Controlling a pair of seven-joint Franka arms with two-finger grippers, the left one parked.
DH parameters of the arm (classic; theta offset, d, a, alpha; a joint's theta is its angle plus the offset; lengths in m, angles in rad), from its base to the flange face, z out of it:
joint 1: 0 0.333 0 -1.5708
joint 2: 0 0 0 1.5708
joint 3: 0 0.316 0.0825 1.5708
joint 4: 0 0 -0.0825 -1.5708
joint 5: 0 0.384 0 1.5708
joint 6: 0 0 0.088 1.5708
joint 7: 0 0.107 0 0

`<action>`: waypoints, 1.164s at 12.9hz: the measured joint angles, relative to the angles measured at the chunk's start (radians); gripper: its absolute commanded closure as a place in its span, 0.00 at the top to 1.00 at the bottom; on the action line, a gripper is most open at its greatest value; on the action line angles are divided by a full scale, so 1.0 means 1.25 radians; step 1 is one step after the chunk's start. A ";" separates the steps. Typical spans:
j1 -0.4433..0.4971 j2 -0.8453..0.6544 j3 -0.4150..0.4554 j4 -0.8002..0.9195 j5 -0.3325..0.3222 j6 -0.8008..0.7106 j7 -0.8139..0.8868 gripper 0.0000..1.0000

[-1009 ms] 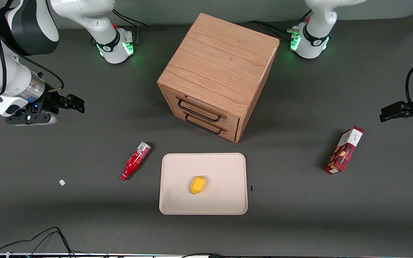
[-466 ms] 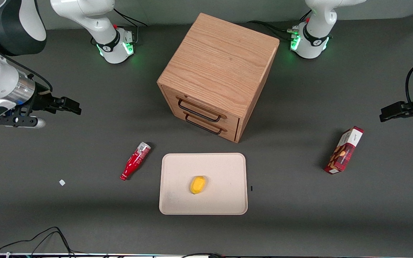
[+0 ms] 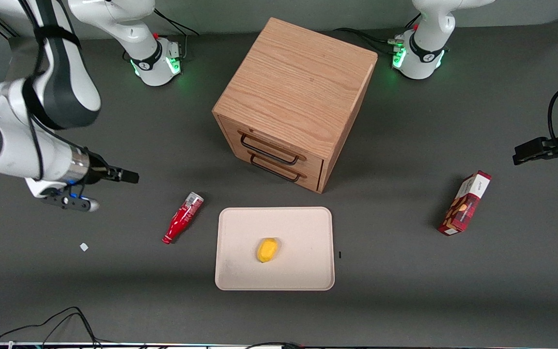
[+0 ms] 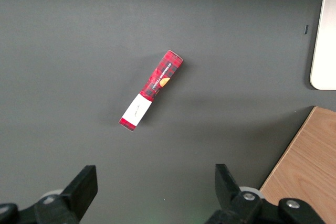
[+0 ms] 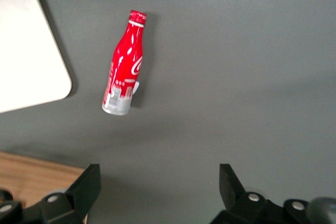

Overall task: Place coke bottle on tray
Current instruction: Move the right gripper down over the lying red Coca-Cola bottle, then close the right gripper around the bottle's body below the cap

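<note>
Currently the slim red coke bottle (image 3: 182,218) lies flat on the dark grey worktop (image 3: 405,271), just beside the flat beige tray (image 3: 303,228). The tool (image 3: 126,177) hovers nearby with fingers apart, empty; the bottle's long axis runs diagonally, cap nearer the front camera.

Coke bottle (image 5: 125,64) lies flat on the dark table (image 5: 236,77), red cap pointing away from my gripper (image 5: 160,187), silver base nearer it. Tray (image 5: 29,45) corner sits near the bottle, not touching. My gripper's fingers (image 5: 86,184) are spread wide, hovering clear of the bottle. Wooden cabinet (image 5: 37,169) edge shows beside one finger.
</note>
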 measured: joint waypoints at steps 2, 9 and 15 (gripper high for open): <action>0.000 0.046 0.004 -0.001 -0.001 0.065 0.053 1.00; 0.044 0.230 0.046 -0.015 -0.052 0.347 0.271 1.00; 0.066 0.315 0.046 -0.021 -0.136 0.438 0.393 1.00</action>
